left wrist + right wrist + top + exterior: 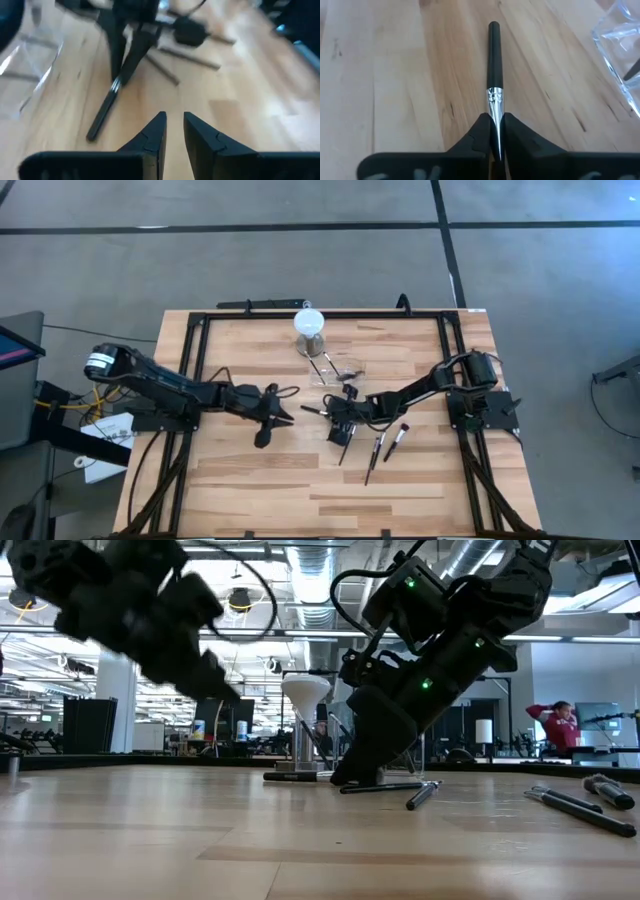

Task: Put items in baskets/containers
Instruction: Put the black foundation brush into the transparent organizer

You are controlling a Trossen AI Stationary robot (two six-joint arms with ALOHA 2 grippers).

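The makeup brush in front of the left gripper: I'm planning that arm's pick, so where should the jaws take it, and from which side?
Probably mid-handle. The makeup brush is held just over the wooden table, a thin dark rod with its silvery ferrule farther up. Bring the left gripper down from above with the jaws straddling the handle across its width. Its length offers room to pinch. The right gripper is close by, shut on this same brush.

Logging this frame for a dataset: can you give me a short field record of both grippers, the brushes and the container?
right gripper: fingers shut on a brush, low at the table centre
left gripper: fingers nearly closed, empty, left of centre
loose brushes: several lying on the wood near the right gripper
container: clear, behind the grippers, with brushes in it
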